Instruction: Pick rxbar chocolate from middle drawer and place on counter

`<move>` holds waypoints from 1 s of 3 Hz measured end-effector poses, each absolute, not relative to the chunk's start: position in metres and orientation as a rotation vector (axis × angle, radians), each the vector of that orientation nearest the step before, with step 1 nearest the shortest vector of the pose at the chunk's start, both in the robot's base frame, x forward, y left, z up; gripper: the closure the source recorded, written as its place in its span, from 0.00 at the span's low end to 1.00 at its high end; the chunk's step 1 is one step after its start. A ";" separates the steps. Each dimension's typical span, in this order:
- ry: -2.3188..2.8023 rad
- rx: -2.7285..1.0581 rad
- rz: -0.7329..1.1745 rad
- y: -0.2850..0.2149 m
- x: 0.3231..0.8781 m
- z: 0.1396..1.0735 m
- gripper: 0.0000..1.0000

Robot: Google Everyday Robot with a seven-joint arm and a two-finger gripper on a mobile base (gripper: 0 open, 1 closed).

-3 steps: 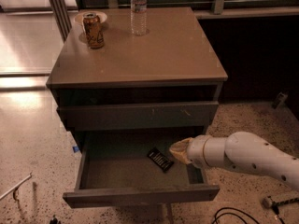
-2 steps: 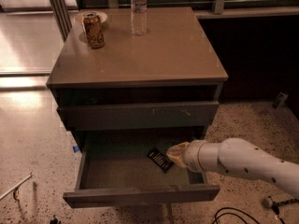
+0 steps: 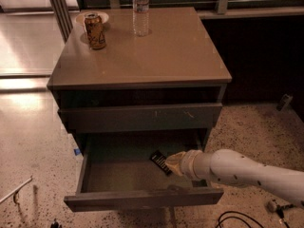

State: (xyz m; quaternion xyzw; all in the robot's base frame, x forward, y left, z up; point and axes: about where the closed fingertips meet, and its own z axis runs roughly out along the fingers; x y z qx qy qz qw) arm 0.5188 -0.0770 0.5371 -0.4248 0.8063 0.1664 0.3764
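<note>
Where drawer [image 3: 123, 175] gapes, tool [image 3: 174, 162] sits beside rxbar chocolate [image 3: 160, 161].

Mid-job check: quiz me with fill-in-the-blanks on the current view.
The middle drawer is ____.
The rxbar chocolate lies ____ that drawer.
The gripper is in the drawer, just ____ of the bar in the image.
The soda can and water bottle stand ____ the counter.
Missing: open; inside; right; on.

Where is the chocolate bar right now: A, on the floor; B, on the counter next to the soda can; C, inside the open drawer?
C: the rxbar chocolate lies in the open middle drawer, with the gripper inside the drawer just right of it.
</note>
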 end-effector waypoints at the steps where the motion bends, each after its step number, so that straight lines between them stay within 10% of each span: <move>1: 2.120 -1.056 0.445 -0.080 0.544 0.479 1.00; 3: 2.118 -1.073 0.462 -0.082 0.547 0.472 1.00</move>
